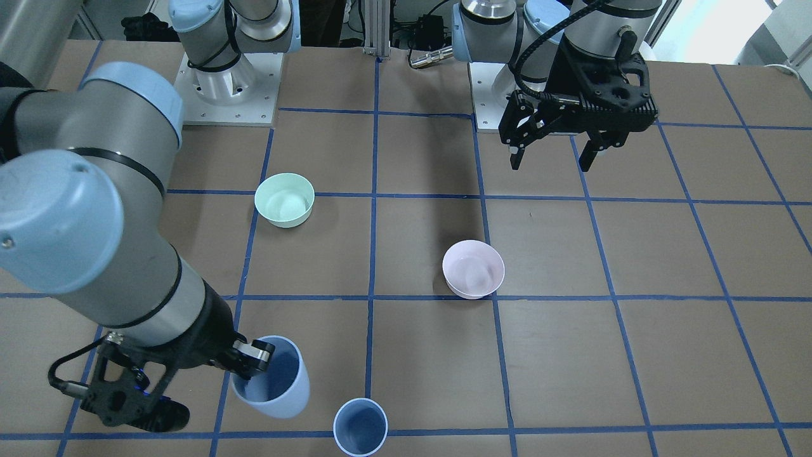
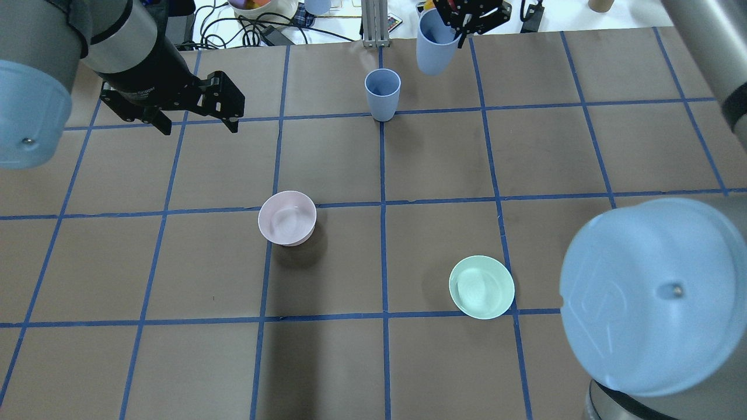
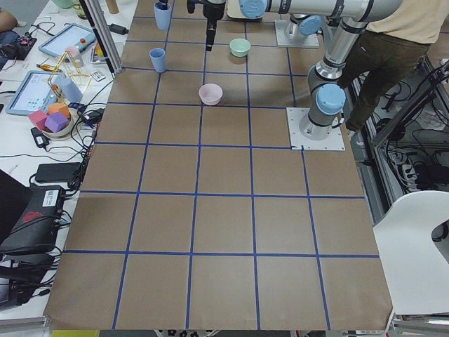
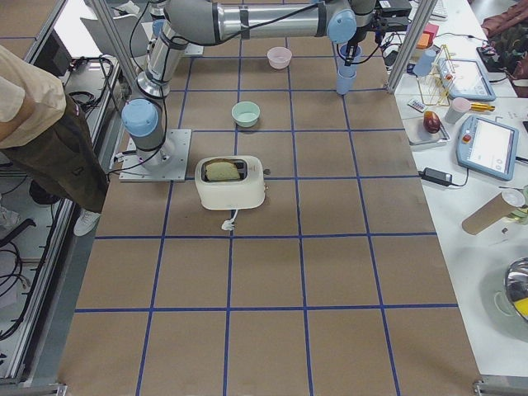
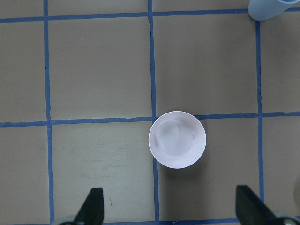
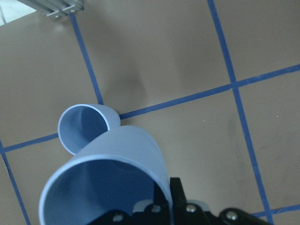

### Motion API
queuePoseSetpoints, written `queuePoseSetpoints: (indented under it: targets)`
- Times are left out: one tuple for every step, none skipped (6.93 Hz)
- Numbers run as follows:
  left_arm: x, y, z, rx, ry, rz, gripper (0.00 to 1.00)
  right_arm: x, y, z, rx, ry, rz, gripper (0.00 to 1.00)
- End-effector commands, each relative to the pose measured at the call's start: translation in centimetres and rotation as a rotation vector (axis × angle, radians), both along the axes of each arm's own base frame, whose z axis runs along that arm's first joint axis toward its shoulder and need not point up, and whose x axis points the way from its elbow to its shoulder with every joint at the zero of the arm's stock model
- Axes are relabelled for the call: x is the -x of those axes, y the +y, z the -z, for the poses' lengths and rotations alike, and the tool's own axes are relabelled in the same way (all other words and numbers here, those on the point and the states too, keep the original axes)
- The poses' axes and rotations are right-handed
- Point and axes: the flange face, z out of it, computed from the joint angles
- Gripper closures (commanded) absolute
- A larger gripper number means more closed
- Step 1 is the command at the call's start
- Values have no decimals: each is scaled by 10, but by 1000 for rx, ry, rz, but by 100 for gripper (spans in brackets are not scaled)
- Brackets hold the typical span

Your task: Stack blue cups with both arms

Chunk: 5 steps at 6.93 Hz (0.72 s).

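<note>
Brown and gridded with blue tape [image 2: 382, 175], the bench [image 2: 583, 146] is filling my overhead feed, and I am reading it across from the left.

The left arm [image 2: 137, 55] is hovering there with its jaws spread wide and gripping nothing. Its wrist camera is looking straight down on the pink bowl [image 2: 287, 217], so it is sitting well apart from either cup.

Toward the middle, the standing blue cup [image 2: 383, 93] is resting upright on a tape line near the far edge, mouth opening upward. Just to its right and a little farther from the robot, the held blue cup [image 2: 435, 46] is hanging from the jaws of the right arm [image 2: 653, 291]. They are pinching its wall at the rim, one inside and one outside. It is looking lifted clear of the bench and leaning off vertical, base down.

I am judging that the coming move is turning on that offset. The standing cup's mouth is lying beside the held cup's base, toward the robot's left and slightly nearer the robot, not under it. The right arm is by far the nearer one, and it is needing to level its cup and line up the two long axes before lowering.

Farther right, the green bowl [image 2: 481, 287] is sitting out of the way.
</note>
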Motion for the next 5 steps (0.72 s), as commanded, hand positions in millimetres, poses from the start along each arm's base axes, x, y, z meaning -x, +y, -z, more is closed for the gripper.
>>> queuePoseSetpoints:
  targets:
    - [0,0,0,1,-1,-1,0,-63,-10,25,-20,12,-22,100]
    - [0,0,0,1,-1,-1,0,-67,-16,34,-18,29,-35,100]
    - [0,0,0,1,-1,-1,0,-67,-18,38,-17,29,-38,100]
    - [-1,0,0,1,-1,-1,0,-70,-28,49,-3,22,-38,100]
    - [-1,1,1,-1,-1,-1,0,-72,-36,52,4,15,-28,100]
